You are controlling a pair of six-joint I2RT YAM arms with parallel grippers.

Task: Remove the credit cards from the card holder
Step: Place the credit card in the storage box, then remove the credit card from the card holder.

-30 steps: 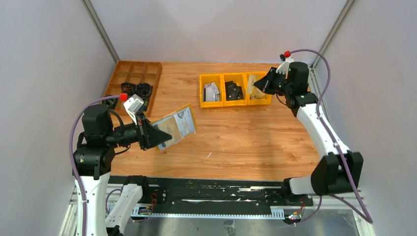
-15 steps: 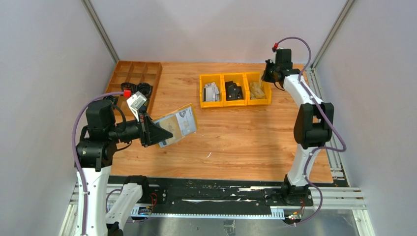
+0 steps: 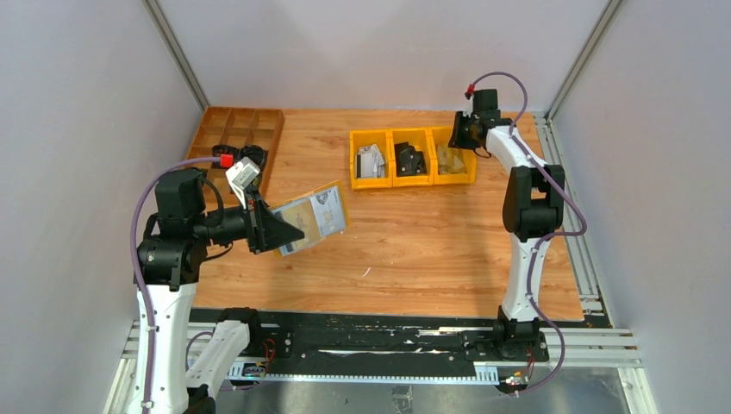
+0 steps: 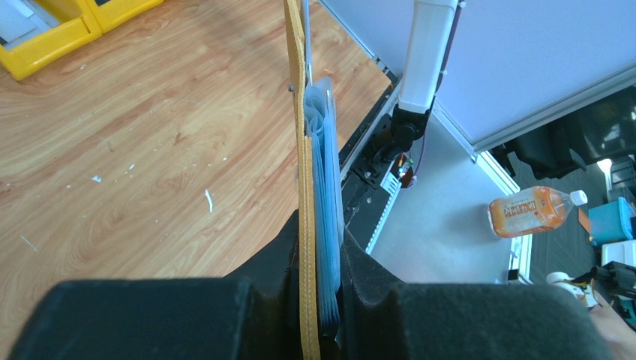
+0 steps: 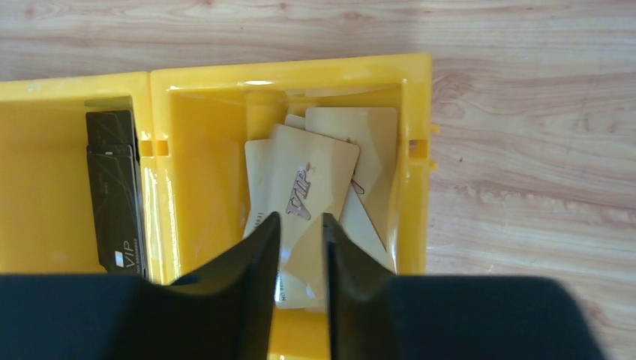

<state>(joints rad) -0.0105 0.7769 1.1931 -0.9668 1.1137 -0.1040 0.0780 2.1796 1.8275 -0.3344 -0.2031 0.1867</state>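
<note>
My left gripper (image 3: pixel 280 231) is shut on the mustard-yellow card holder (image 3: pixel 310 217) and holds it open and tilted above the table's left side. In the left wrist view the card holder (image 4: pixel 307 187) stands edge-on between my fingers, its grey-blue sleeves pinched. A whitish credit card (image 3: pixel 324 210) shows in one sleeve. My right gripper (image 3: pixel 457 138) hovers over the rightmost yellow bin (image 3: pixel 471 164). In its own view the right gripper (image 5: pixel 300 219) has its jaws slightly apart with nothing between them, above tan VIP cards (image 5: pixel 315 169) lying in the bin.
Three yellow bins stand in a row at the back: light grey cards (image 3: pixel 371 161) in the left one, black cards (image 5: pixel 112 195) in the middle one. A wooden compartment tray (image 3: pixel 246 125) with black items (image 3: pixel 246 157) sits at the back left.
The right gripper's jaws have parted over the rightmost bin, and that arm's elbow has swung in from the right. The left arm shifted slightly, still gripping the card holder.
</note>
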